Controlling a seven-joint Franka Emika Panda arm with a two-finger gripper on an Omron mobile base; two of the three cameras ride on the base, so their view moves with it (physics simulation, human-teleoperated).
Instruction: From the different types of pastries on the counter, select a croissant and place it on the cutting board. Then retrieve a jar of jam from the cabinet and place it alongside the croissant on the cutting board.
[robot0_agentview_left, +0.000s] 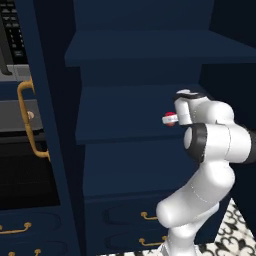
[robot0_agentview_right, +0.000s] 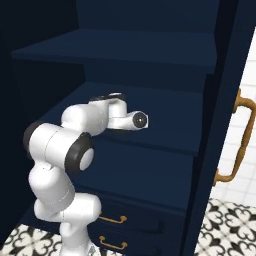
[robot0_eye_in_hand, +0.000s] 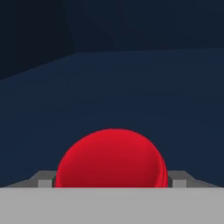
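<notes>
Deep inside the tall navy-blue cabinet (robot0_agentview_left: 125, 125), the white arm's hand (robot0_eye_in_hand: 112, 186) sits closed around the small red-lidded jam jar (robot0_eye_in_hand: 112, 159); a loose hold could drop it.

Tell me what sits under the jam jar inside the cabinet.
A dark navy shelf of the cabinet lies below the jar of jam. Whether the jar touches it is hidden.
</notes>
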